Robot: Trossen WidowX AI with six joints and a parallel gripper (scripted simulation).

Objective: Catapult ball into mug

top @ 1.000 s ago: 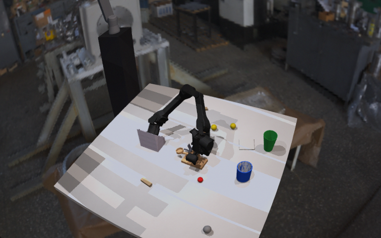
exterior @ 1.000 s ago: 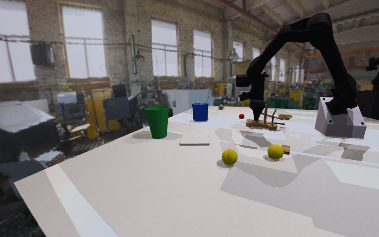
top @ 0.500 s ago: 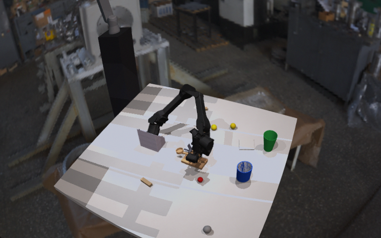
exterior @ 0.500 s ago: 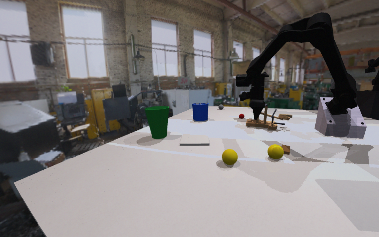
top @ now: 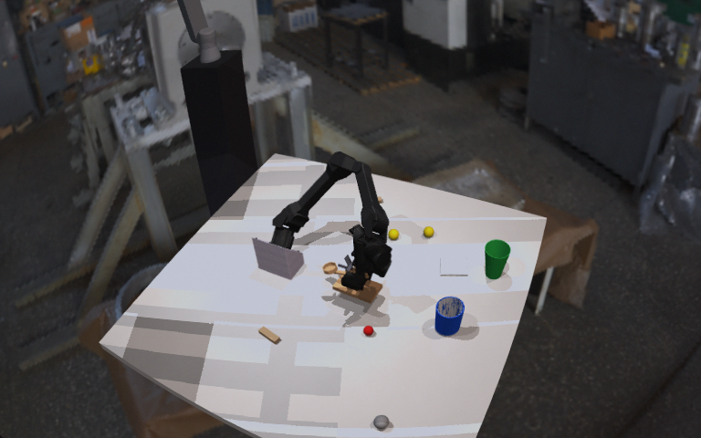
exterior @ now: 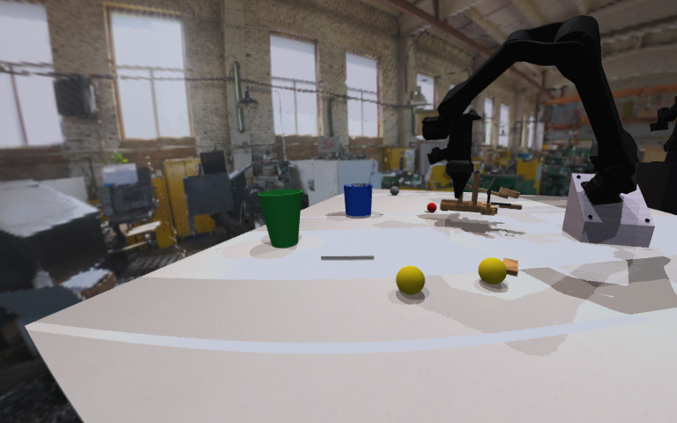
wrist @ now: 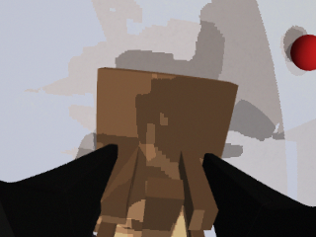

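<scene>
Top looks steeply down, exterior low across the same tabletop, wrist close above the catapult [top: 368, 292] [exterior: 461, 205] [wrist: 188, 114].

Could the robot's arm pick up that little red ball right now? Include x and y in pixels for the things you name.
Probably not yet: its gripper [top: 355, 283] [exterior: 457, 195] [wrist: 161, 157] is closed on the wooden catapult [top: 369, 292] [exterior: 469, 206] [wrist: 168, 104]. The red ball [top: 368, 330] [exterior: 431, 206] [wrist: 307, 52] itself looks uncovered and near enough.

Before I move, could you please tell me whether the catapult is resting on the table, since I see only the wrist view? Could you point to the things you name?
Observer: No, the exterior view shows the catapult [top: 372, 294] [exterior: 460, 205] [wrist: 118, 99] raised off the table [top: 423, 381] [exterior: 199, 379] [wrist: 39, 49], with a gap between its base and its shadow.
Operator: Thank you. Could you also say where the blue mug [top: 448, 323] [exterior: 358, 201] is?
Observer: It stands upright on the table, nearer the catapult than the green cup [top: 496, 260] [exterior: 282, 220] in the top view.
</scene>
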